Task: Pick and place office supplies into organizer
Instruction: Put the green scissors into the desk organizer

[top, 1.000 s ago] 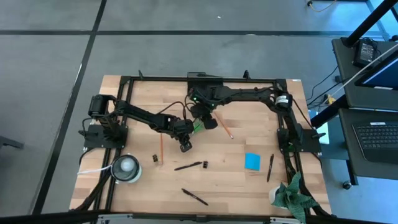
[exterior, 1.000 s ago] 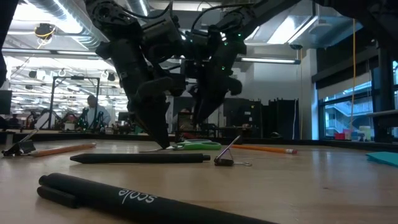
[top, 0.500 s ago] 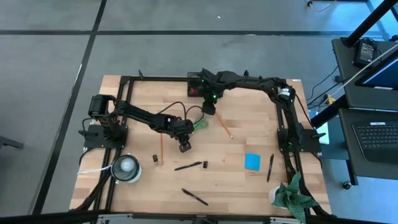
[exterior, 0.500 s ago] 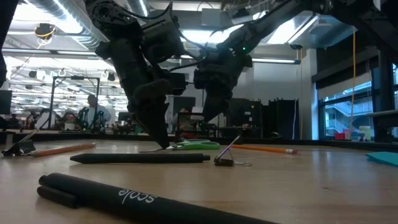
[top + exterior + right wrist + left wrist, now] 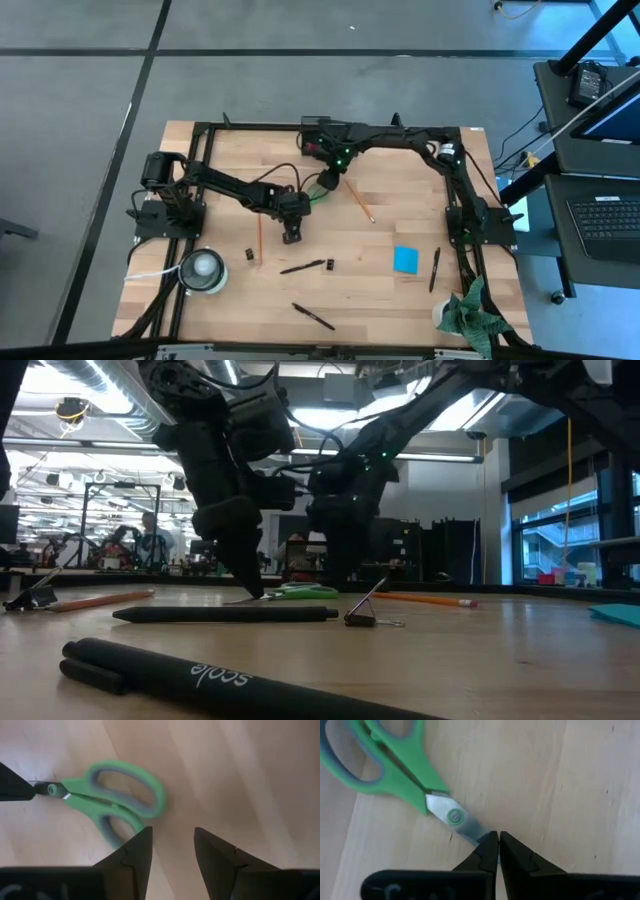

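Green-handled scissors (image 5: 395, 765) lie flat on the wooden table, also seen from above as scissors (image 5: 317, 195). My left gripper (image 5: 497, 839) is shut, its tips down on the blades; in the low view the left gripper (image 5: 256, 590) stands at the table top. My right gripper (image 5: 172, 842) hangs open just above the handle loops (image 5: 127, 795), one finger on each side of the bare wood beside them, touching nothing. From above, the right gripper (image 5: 326, 182) is right over the handles. The black organizer (image 5: 312, 122) sits at the far edge, partly under my right arm. My left gripper presses its shut fingertips down on the scissors' blades (image 5: 472, 827), a little past the pivot screw. It comes from above, slanting from the table's left. The blades' free end (image 5: 238, 601) shows beyond the tips, and the scissors lie flat on the table.
Two pencils (image 5: 259, 238) (image 5: 358, 200), pens (image 5: 303, 267) (image 5: 313, 316) (image 5: 435, 268), a blue note pad (image 5: 406, 259) and small black clips (image 5: 250, 255) (image 5: 329, 264) lie scattered. A white roll (image 5: 203, 268) is near left, a green cloth (image 5: 468, 310) near right.
My right gripper has rolled about its own axis and, after rising a little, has come down over the scissors' handles, shifting slightly toward the table's far edge. My left gripper has rolled a little in place on the blades.
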`<state>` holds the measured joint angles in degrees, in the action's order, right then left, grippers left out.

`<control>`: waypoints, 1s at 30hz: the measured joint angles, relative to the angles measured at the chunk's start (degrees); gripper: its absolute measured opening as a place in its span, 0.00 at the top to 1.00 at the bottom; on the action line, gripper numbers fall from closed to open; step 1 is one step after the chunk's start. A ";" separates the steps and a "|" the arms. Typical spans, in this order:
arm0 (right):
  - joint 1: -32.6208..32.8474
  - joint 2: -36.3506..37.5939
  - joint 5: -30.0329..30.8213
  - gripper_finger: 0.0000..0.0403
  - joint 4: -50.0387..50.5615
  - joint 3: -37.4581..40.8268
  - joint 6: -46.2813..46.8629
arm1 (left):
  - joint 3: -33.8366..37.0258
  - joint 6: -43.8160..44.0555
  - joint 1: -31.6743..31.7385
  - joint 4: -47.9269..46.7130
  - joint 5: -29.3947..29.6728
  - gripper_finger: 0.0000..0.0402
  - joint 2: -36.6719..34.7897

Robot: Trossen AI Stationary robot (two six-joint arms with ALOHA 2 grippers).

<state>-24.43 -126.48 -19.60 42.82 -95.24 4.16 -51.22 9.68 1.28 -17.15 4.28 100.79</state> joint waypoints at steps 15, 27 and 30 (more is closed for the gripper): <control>1.03 -1.26 0.49 0.64 -3.21 0.02 3.37 | 0.04 -4.58 0.13 -0.61 -1.97 0.99 0.02; 0.97 -1.18 0.42 0.64 3.54 0.00 1.27 | -0.29 -9.64 1.97 0.32 -9.09 0.99 2.70; 0.97 -1.15 0.37 0.64 4.55 0.00 0.04 | -0.33 -12.32 2.32 0.31 -9.44 0.99 2.80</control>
<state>-23.46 -127.63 -19.22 47.37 -95.24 4.20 -51.55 -2.64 3.60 -16.84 -5.16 103.59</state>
